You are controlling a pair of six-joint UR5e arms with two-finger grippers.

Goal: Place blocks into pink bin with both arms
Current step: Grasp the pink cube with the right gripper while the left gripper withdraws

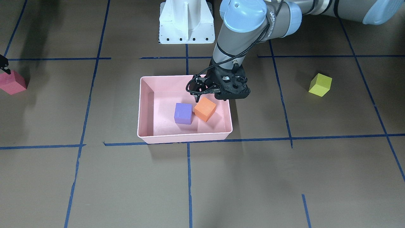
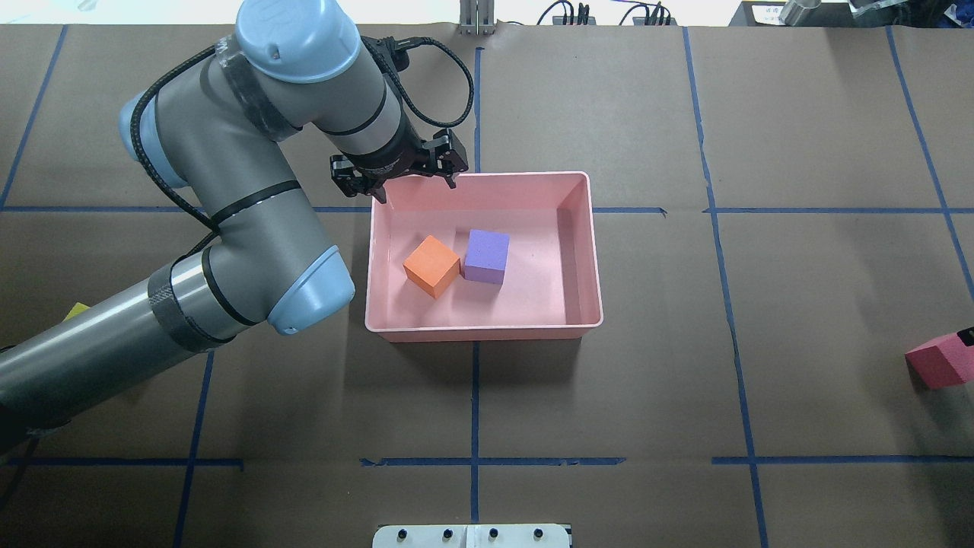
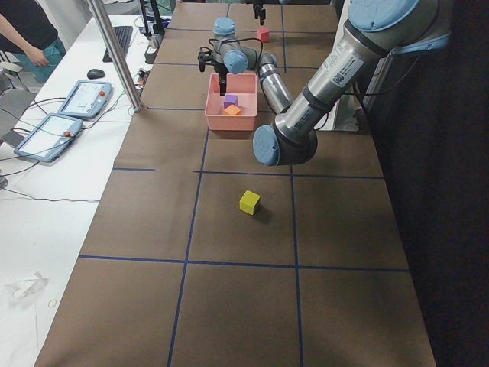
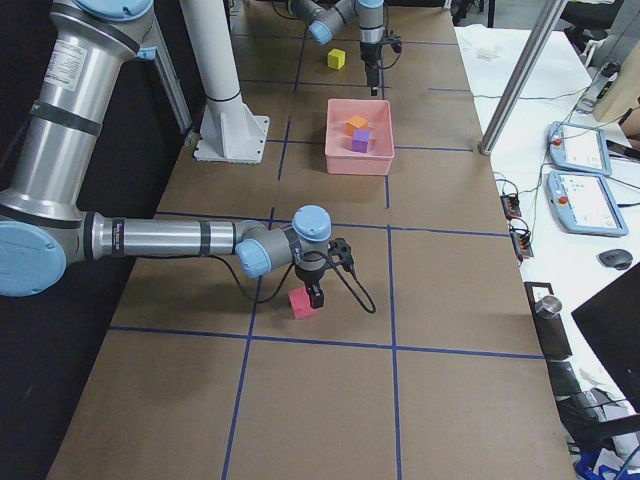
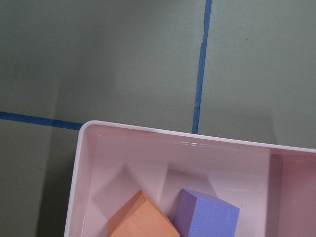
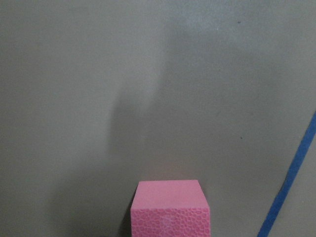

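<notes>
The pink bin (image 1: 183, 136) (image 2: 487, 332) holds the purple block (image 1: 183, 113) (image 2: 486, 256) and the orange block (image 1: 205, 109) (image 2: 431, 265), which touch side by side. My left gripper (image 2: 415, 189) (image 1: 198, 90) is open and empty above the bin's far corner, by the orange block. The red block (image 1: 12, 83) (image 2: 940, 361) (image 6: 170, 210) lies on the table far to my right. My right gripper (image 1: 4, 66) (image 4: 316, 295) is right at it, but I cannot tell its state. The yellow-green block (image 1: 320, 84) (image 3: 249, 202) lies alone on my left.
The white pedestal base (image 1: 186, 22) stands behind the bin. Blue tape lines grid the brown table. A side table with tablets (image 3: 69, 111) and a metal pole (image 3: 114, 53) lies beyond the table's far edge.
</notes>
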